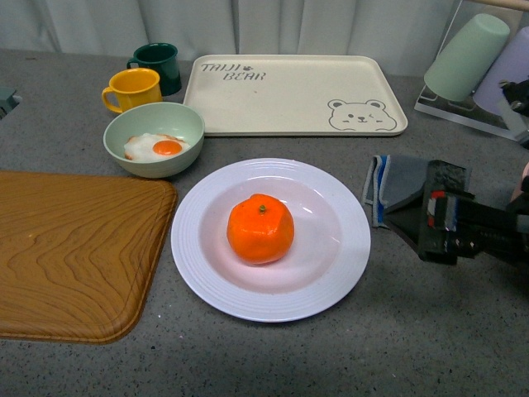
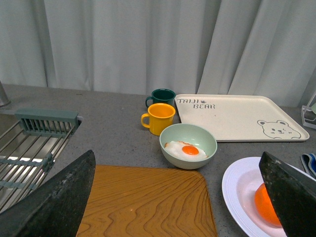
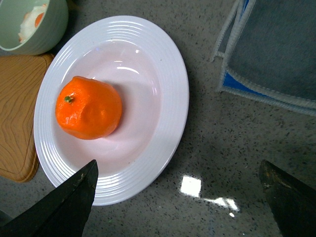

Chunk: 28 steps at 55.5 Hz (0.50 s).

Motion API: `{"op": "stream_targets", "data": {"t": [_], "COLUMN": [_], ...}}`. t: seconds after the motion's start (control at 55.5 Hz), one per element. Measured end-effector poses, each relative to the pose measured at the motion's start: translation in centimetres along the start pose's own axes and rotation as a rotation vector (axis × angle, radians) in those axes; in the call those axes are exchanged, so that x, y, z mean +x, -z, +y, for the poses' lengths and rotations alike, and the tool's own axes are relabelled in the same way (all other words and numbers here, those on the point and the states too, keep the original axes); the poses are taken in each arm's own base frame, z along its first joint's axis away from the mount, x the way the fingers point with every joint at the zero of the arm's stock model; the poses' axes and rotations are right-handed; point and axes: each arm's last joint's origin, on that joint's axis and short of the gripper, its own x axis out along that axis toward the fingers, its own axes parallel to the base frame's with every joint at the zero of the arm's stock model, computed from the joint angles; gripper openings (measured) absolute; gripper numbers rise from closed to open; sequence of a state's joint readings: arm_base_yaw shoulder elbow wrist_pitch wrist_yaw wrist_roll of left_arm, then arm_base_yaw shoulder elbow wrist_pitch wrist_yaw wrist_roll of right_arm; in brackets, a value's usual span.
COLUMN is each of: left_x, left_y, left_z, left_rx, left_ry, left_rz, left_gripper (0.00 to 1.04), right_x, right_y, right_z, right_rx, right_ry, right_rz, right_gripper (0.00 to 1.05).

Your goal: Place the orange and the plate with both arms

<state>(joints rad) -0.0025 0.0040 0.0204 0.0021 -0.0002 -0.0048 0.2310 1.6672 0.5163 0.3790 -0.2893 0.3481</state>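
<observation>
The orange (image 1: 260, 228) sits upright, stem dot up, in the middle of the white plate (image 1: 198, 256) on the grey counter. In the right wrist view the orange (image 3: 89, 107) and plate (image 3: 170, 89) lie just beyond the open, empty right gripper (image 3: 177, 165), which hovers over bare counter by the plate's rim. In the front view the right gripper (image 1: 421, 219) is to the right of the plate. My left gripper (image 2: 177, 158) is open and empty above the wooden tray (image 2: 148, 202); the plate (image 2: 234, 192) and part of the orange (image 2: 264, 205) show behind one finger. The left gripper is out of the front view.
A wooden tray (image 1: 74, 248) lies left of the plate. A pale green bowl (image 1: 154, 136) with a fried egg, a yellow mug (image 1: 132, 89) and a dark green mug (image 1: 157, 64) stand behind. A cream bear tray (image 1: 289, 95) is at the back. A folded grey cloth (image 1: 401, 186) lies right.
</observation>
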Motion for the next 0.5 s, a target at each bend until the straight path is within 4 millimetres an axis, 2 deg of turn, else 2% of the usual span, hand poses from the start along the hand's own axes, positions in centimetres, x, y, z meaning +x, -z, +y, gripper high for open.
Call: {"op": "stream_targets", "data": {"t": [0.306, 0.504], "left_x": [0.0, 0.0], "left_y": [0.0, 0.0], "left_z": [0.0, 0.0], "left_rx": [0.000, 0.000], "left_ry": [0.000, 0.000], "left_rz": [0.000, 0.000], "left_gripper": [0.98, 0.98], "right_x": [4.9, 7.2], "right_y": [-2.3, -2.0], "right_z": [-1.2, -1.3], "right_rx": [0.216, 0.305], "right_ry": [-0.089, -0.138], "right_rz": [0.186, 0.245], "right_gripper": [0.95, 0.95]}}
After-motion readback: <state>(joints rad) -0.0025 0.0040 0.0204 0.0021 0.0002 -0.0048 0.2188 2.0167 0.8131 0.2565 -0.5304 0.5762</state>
